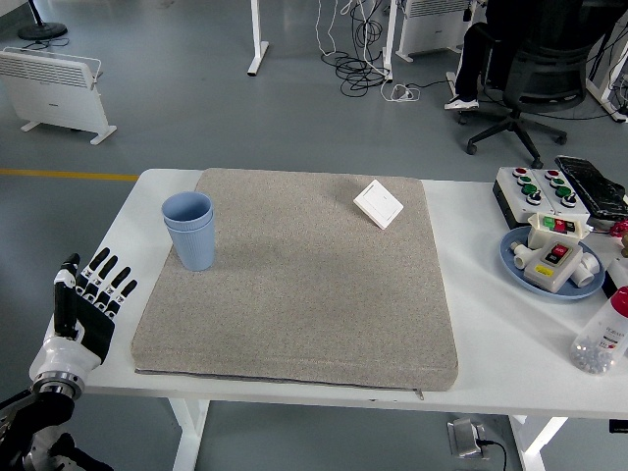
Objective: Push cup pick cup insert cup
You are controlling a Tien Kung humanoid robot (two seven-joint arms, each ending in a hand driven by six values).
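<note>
1. The left hand [86,312] is at the near-left corner of the worktop [491,324], fingers straight and spread apart, holding nothing.
2. Blue cups [189,230]: apparently two, nested upright; the seam is faint, so the count is uncertain.
3. One grey mat [294,285] and one white switch plate [378,203] on it.
4. The cups stand at the mat's far-left corner, far and right of the hand, well apart.

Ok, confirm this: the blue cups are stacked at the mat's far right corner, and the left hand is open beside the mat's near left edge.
One detail is wrong. The head view shows the stacked blue cups near the far left corner of the grey mat, not the far right. The rest stands: the left hand is open, holding nothing, beside the mat's near left edge.
</note>
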